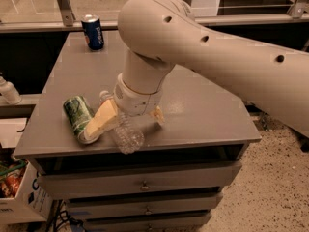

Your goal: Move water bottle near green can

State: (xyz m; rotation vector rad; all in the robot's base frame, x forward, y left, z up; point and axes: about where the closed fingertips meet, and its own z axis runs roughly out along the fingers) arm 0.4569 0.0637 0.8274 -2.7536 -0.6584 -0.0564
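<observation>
The water bottle (127,133) lies on its side near the table's front edge, its white cap (104,96) pointing away from me. The green can (76,113) lies on its side just left of it, a short gap apart. My gripper (125,124) is right above the bottle, open, with its pale fingers spread to either side. The left finger (99,123) reaches over to the can's near end. The right finger (157,115) stands clear of the bottle. The bottle rests on the table and the jaws do not squeeze it.
A blue Pepsi can (93,32) stands upright at the back left of the grey table (203,110). A white bottle (8,92) sits off the table's left edge. Drawers are under the tabletop. My large arm spans the right half of the view.
</observation>
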